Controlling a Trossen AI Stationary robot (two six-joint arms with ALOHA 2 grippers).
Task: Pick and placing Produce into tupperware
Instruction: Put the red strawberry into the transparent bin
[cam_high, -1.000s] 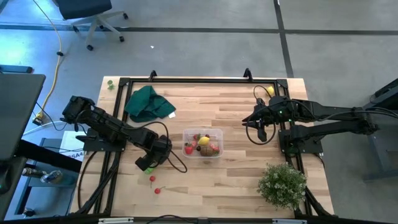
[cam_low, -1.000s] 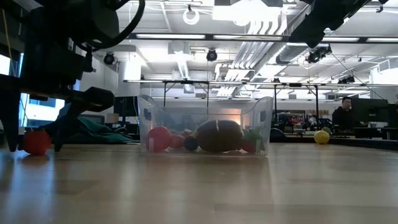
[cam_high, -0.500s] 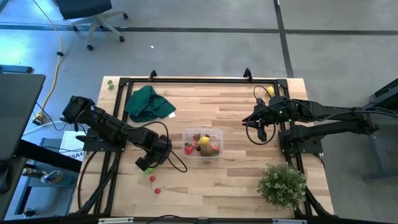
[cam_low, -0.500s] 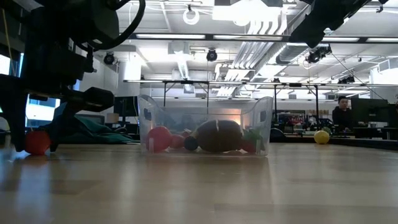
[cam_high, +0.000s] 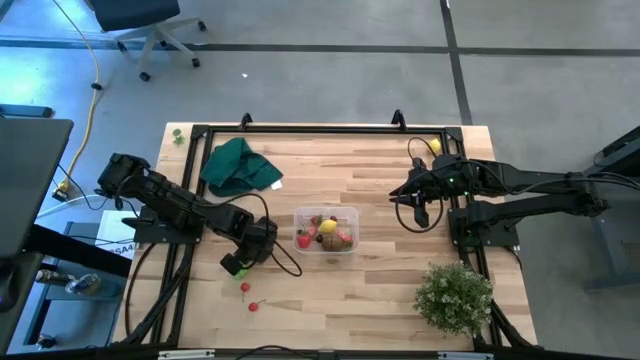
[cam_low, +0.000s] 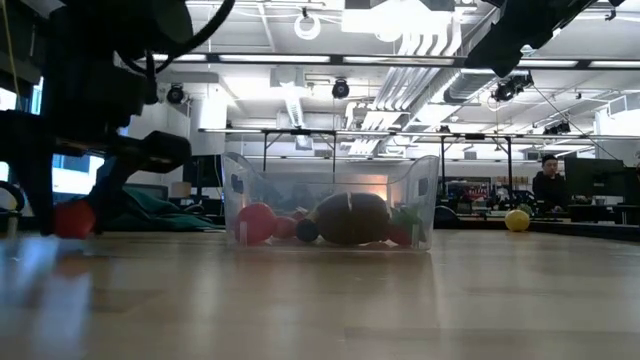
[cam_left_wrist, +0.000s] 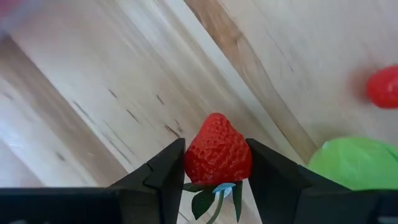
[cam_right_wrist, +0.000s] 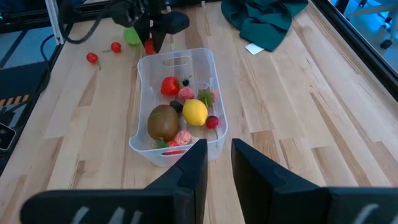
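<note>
The tupperware, a clear tub, stands mid-table and holds several produce pieces, among them a brown one and a yellow one. To its left my left gripper points steeply down, shut on a red strawberry. A green piece and two small red pieces lie on the wood beside it. My right gripper hangs raised at the table's right side with a narrow gap between its fingers, which hold nothing. A yellow piece lies at the far right. My left gripper pinches the strawberry's broad sides, near its leafy cap, between its two fingers. The fingers come from above, pointing steeply down. The strawberry's tip points away from the gripper and its cap toward it. I cannot tell whether it still touches the wood.
A dark green cloth lies crumpled at the far left of the table. A bushy pale-green plant stands at the near right corner. A black frame runs along the far edge. Bare wood lies between the tub and the near edge.
My left gripper's fingers, which stood wider on either side of the strawberry, have shut on it. The right arm has kept still.
</note>
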